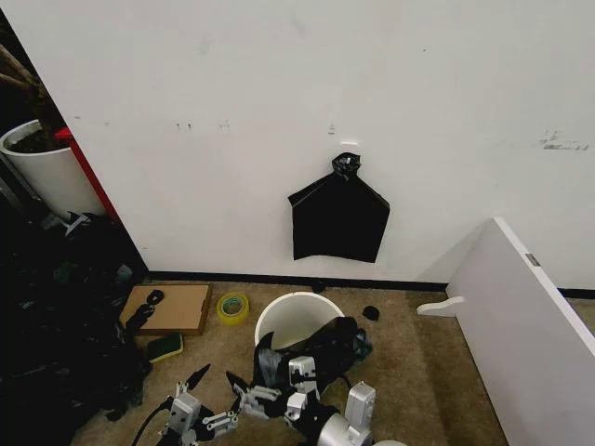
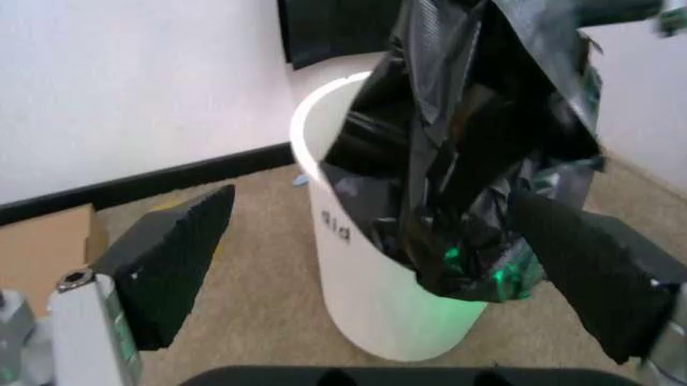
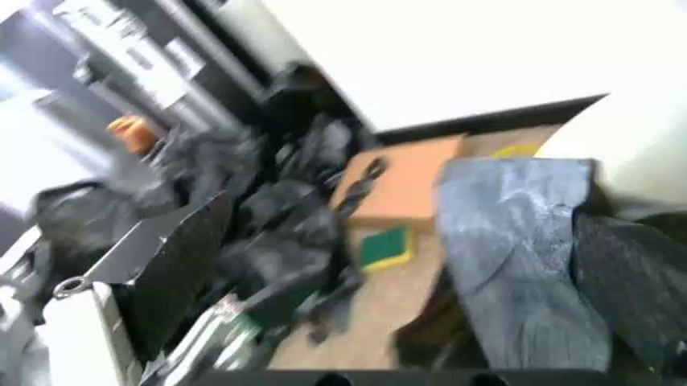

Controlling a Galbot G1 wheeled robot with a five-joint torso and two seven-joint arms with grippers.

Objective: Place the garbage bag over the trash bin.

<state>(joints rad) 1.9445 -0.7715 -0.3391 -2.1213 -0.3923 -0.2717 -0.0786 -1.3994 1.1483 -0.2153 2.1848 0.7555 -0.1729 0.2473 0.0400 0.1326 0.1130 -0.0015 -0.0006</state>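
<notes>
Black garbage bag (image 1: 321,351) drapes the trash bin (image 1: 296,316) beside the right hand (image 1: 279,390).

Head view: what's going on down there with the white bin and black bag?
The garbage bag is bunched over the near rim of the trash bin, part inside, not yet spread around it. The left tool hovers open beside the bin, facing the bag. The right tool is also open, with a strip of the bag between its fingers.
</notes>
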